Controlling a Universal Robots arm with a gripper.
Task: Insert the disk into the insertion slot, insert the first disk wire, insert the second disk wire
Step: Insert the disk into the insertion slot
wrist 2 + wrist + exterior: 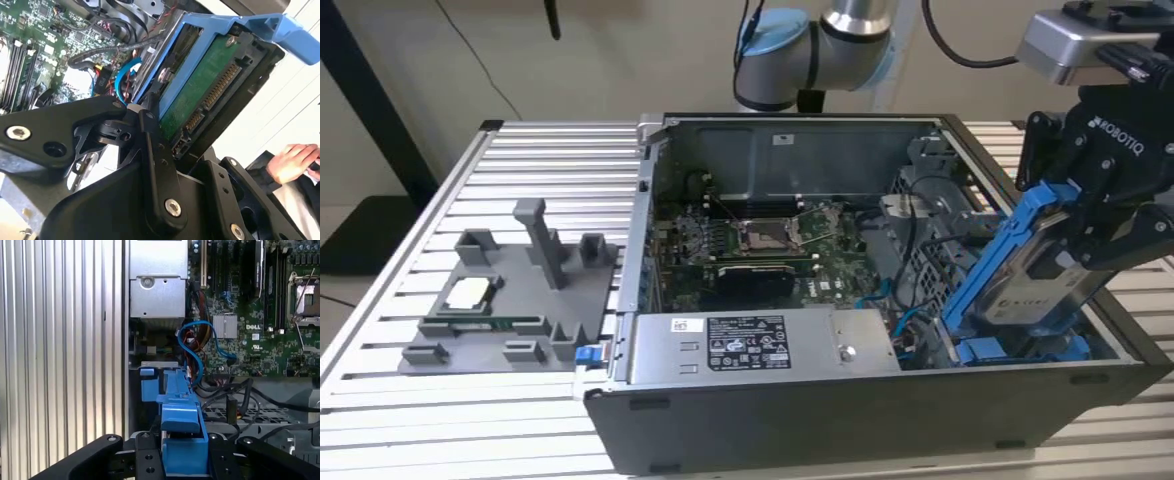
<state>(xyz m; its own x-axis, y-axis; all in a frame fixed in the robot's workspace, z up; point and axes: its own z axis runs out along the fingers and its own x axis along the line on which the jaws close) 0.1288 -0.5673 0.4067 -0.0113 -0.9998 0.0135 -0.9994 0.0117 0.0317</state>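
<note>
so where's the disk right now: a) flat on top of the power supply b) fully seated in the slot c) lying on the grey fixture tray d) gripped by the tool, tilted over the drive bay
d: in the exterior view the tool grips the disk, which stands steeply tilted above the insertion slot, not yet seated in it.
</note>
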